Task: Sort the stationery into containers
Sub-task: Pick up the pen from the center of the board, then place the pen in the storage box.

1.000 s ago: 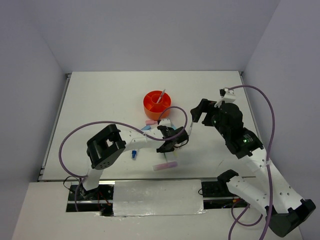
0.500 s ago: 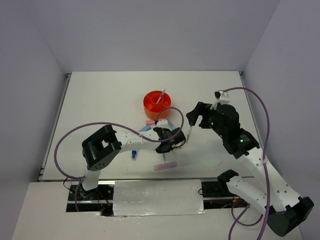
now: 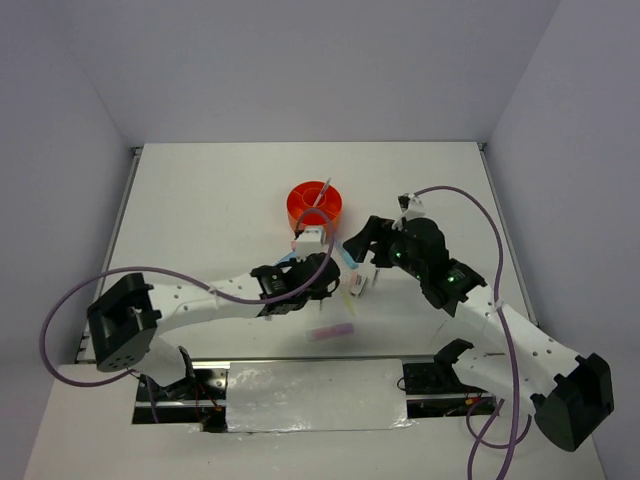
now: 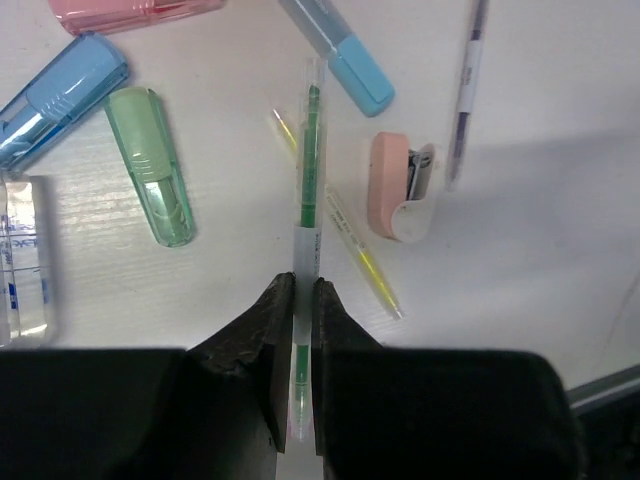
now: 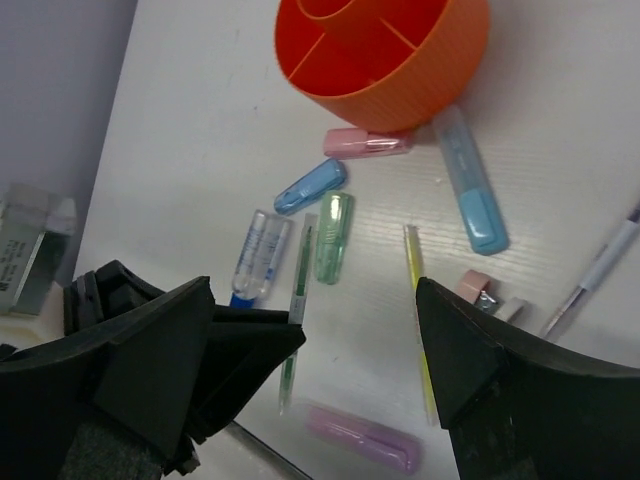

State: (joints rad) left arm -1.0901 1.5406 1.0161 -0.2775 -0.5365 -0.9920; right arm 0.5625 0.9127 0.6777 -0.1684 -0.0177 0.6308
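Note:
My left gripper is shut on a thin clear pen with a green refill, which points away over the pile of stationery. Around it lie a green highlighter, a blue highlighter, a pink highlighter, a thin yellow pencil, a pink mini stapler and a white-blue tube. The orange organizer stands just beyond the pile. My right gripper hangs open above the pile, beside the left gripper, with nothing between its fingers.
A long blue highlighter leans against the organizer's wall. A purple highlighter lies nearest the table's front edge. A white-and-purple pen lies to the right. A thin pen stands in the organizer.
My left gripper has closed on the green pen and lifted it. My right gripper has moved left and down over the pile.

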